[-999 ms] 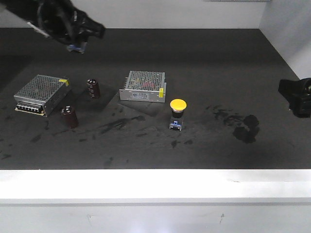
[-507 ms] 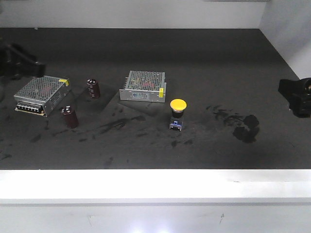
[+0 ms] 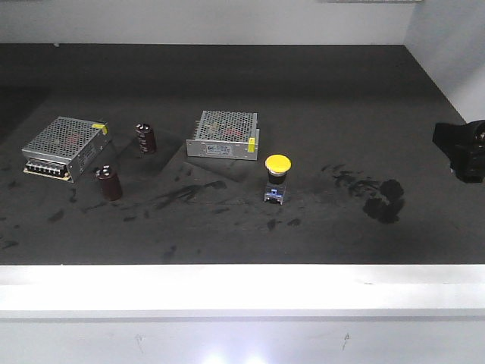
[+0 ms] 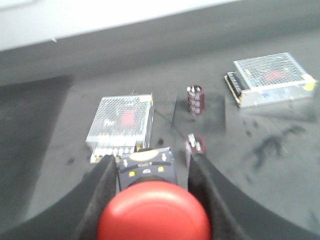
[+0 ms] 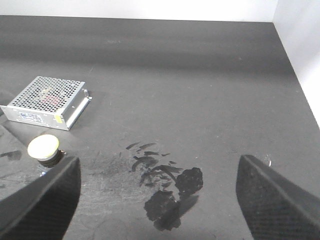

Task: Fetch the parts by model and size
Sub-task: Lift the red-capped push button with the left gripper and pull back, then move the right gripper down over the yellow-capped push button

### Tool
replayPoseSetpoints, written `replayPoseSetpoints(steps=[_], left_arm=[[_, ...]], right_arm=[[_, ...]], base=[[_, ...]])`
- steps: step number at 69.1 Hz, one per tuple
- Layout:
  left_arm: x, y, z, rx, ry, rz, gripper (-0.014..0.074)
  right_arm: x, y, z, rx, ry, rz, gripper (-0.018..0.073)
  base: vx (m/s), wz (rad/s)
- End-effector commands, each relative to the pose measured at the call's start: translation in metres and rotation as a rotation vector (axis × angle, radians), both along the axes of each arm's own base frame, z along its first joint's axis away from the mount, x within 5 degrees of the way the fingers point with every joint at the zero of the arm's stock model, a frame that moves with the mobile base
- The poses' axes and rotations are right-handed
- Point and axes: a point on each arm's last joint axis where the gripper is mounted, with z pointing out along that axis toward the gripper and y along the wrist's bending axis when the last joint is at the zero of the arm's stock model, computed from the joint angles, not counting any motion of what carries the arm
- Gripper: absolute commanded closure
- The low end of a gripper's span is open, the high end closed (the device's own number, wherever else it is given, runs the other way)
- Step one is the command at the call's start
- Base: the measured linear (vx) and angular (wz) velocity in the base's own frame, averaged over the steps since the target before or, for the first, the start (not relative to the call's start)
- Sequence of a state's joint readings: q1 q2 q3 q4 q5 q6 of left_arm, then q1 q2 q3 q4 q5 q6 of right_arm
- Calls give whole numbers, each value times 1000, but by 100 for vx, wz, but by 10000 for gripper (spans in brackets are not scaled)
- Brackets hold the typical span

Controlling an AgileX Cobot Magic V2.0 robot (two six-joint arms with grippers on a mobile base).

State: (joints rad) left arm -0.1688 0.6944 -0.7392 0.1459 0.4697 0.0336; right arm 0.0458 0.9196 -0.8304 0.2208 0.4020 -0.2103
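My left gripper (image 4: 150,167) is shut on the red-capped push-button switch (image 4: 152,212). Its blue-grey contact block (image 4: 146,167) sits between the black fingers (image 4: 102,185), held above the dark table. This gripper is out of the front view. The yellow-capped switch (image 3: 277,176) stands upright mid-table and also shows at the left edge of the right wrist view (image 5: 44,148). My right gripper (image 5: 157,200) is open and empty, hovering over the table's right side, well right of the yellow switch. It shows at the right edge of the front view (image 3: 462,152).
Two silver perforated power supply boxes (image 3: 64,145) (image 3: 224,135) and two maroon capacitors (image 3: 145,138) (image 3: 108,183) sit on the left half of the table. A dark stain (image 3: 383,201) marks the mat at right. A white ledge (image 3: 242,288) runs along the front.
My left arm has swung from the back left corner out past the left edge of the front view, carrying the red-capped switch. The right gripper and table objects have not moved.
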Motion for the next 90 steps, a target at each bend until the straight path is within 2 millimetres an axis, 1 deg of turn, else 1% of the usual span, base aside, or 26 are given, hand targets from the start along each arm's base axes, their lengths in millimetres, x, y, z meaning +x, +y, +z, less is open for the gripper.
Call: replayPoseSetpoints(steps=[1, 6, 14, 21, 28, 38, 56, 73, 90], left_arm=[[-20, 2, 9, -37, -147, -10, 605], [-33, 3, 0, -81, -157, -17, 605], [-47, 1, -15, -121, -156, -55, 605], [-53, -3, -27, -143, -149, -106, 605], [-55, -9, -32, -175, -144, -167, 605], [-56, -16, -29, -179, -178, -251, 605], [-59, -23, -27, -213, -195, -330, 605], [-59, -23, -27, -208, -196, -331, 605], [-57, -20, -24, -201, -236, -300, 605]], right_arm=[[1, -1, 17, 8, -109, -12, -35], [1, -1, 17, 8, -109, -12, -35], [1, -1, 17, 8, -109, -12, -35], [1, -1, 17, 9, -109, -12, -35], [1, -1, 17, 9, -109, -12, -35], [1, -1, 17, 9, -109, -12, -35], [1, -1, 17, 9, -109, -12, -35], [1, -1, 17, 12, -108, -13, -35], [1, -1, 17, 14, -108, -13, -35]], base=[[0, 0], [0, 0], [0, 0], [0, 0], [0, 0], [0, 0], [0, 0], [0, 0], [0, 0]])
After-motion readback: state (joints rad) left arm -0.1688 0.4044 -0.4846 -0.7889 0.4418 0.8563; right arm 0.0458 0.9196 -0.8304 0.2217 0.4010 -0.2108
